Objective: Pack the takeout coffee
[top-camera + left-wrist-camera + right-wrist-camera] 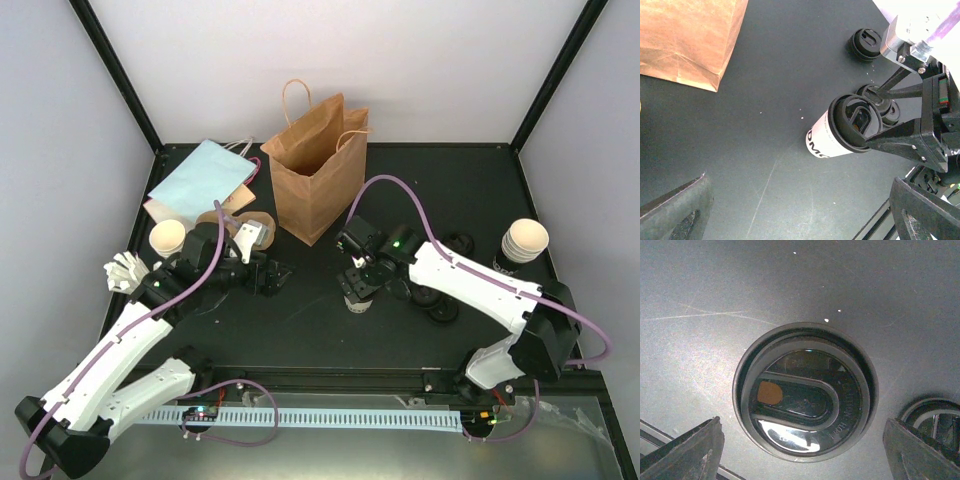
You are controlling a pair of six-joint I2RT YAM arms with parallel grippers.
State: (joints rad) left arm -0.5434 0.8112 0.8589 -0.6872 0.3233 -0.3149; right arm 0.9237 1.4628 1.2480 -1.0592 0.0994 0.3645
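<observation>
From above: right claw (pixel 357 288) spread and low over the cup (pixel 358 304), covering nearly all of it, so hard to read the cup here. Beyond the claw, well apart, the brown bag (pixel 315 170), upright with open mouth. Left claw (pixel 278 276) spread too, empty, off to the cup's other side.

From the left wrist: shows the cup (pixel 840 131) upright, lid (pixel 856 122) on, between the fingers (pixel 895 142) of the right claw. Cannot tell about contact with the cup wall. Could tip the cup by closing off-centre, with one finger arriving first; could also catch the spare lid (pixel 888 109) lying just behind.

From the right wrist: looks straight down on the lid (pixel 805 392), between the spread fingers (pixel 685 450), with a gap on each side. Hides the cup wall fully, so no judging of grip height; could pop the lid off by pinching at the rim. Cuts off the spare lid (pixel 935 420) at the edge, near one finger.
</observation>
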